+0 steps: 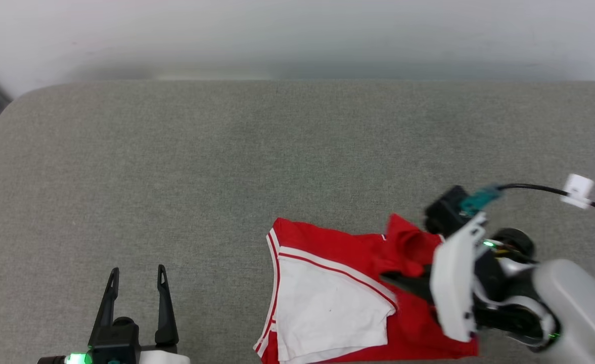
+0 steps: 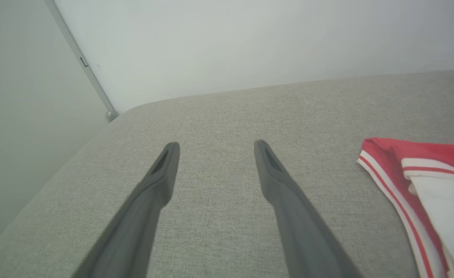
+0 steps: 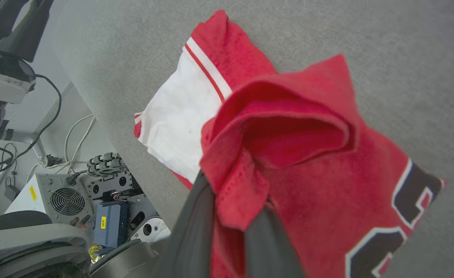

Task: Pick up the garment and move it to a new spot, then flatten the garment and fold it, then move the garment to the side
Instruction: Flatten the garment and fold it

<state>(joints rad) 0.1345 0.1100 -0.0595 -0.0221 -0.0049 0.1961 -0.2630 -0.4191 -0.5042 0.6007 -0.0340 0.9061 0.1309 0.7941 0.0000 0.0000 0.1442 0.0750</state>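
The garment (image 1: 348,298), red with a white sleeve and striped trim, lies bunched near the front edge of the grey cushion (image 1: 226,167). My right gripper (image 1: 403,280) is shut on a raised red fold of it; in the right wrist view the cloth (image 3: 284,154) drapes over my fingers (image 3: 188,231) and a black, white-edged print shows at the lower right. My left gripper (image 1: 136,275) stands open and empty to the left of the garment, over bare cushion. In the left wrist view the two fingers (image 2: 284,193) are spread wide, with the garment's striped edge (image 2: 404,185) to the right.
A pale wall (image 1: 297,35) rises behind the cushion. A black cable with a white tag (image 1: 578,190) runs from my right wrist. Past the cushion's front edge, the right wrist view shows electronics boxes (image 3: 64,197) and cables on the floor.
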